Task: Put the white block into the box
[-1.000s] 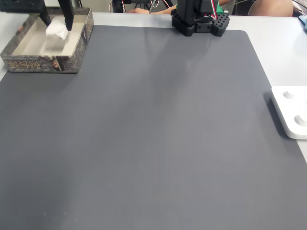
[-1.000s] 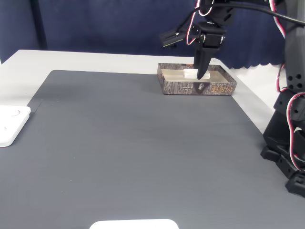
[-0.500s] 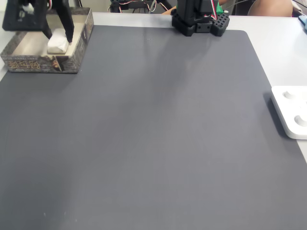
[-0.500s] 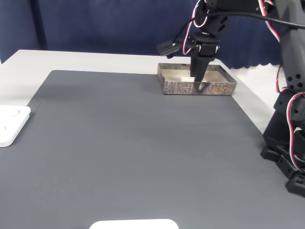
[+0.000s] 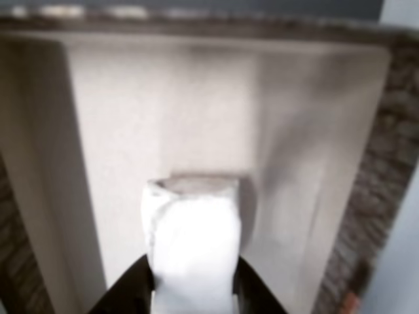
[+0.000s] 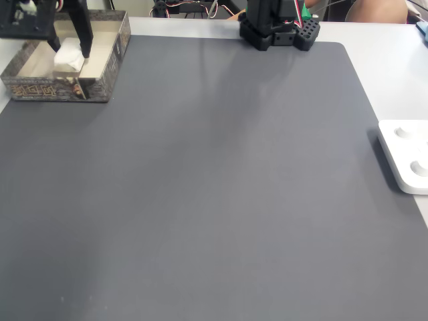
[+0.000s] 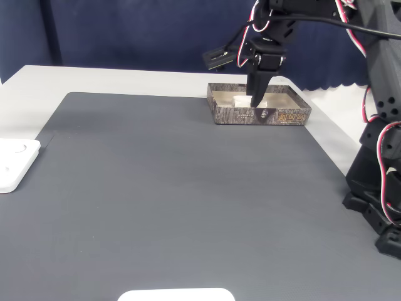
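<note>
The box (image 6: pixel 55 89) stands at the mat's far left corner in a fixed view, and at the back right (image 7: pixel 279 116) in another. My gripper (image 6: pixel 67 52) reaches down into the box, shut on the white block (image 6: pixel 68 60). Seen from the side, the gripper (image 7: pixel 254 101) dips below the rim, and the block (image 7: pixel 240 99) shows pale inside. In the other view the block (image 5: pixel 192 239) lies flat close over the cream floor of the box (image 5: pixel 118 131). The black fingers (image 5: pixel 131 291) of the gripper (image 5: pixel 192 278) hug both its sides.
A dark grey mat (image 6: pixel 214 187) covers the table. A white device with round dimples (image 6: pixel 406 157) lies at the mat's right edge, seen at the left (image 7: pixel 14 162) from the side. The arm's black base (image 6: pixel 277 27) stands at the far edge. A white object (image 7: pixel 175 295) lies at the near edge.
The gripper has lowered the white block into the box and shifted a little to the left in the first fixed view, still holding it.
</note>
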Robot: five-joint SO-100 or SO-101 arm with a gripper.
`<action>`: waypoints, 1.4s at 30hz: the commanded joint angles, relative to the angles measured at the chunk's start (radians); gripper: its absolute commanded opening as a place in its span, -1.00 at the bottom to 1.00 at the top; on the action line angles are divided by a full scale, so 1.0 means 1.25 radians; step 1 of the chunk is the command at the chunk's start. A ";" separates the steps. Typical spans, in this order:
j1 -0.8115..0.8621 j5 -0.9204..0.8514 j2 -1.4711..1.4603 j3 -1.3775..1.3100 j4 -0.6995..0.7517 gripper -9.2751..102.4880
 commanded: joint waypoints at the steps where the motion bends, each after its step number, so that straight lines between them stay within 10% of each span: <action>1: -0.010 -0.015 0.010 -0.055 -0.006 -0.67; 17: -0.005 0.053 0.020 -0.075 -0.043 -0.26; 32: -0.063 0.052 0.399 0.099 0.005 -0.26; 42: -0.147 -0.147 0.691 0.367 0.056 -0.61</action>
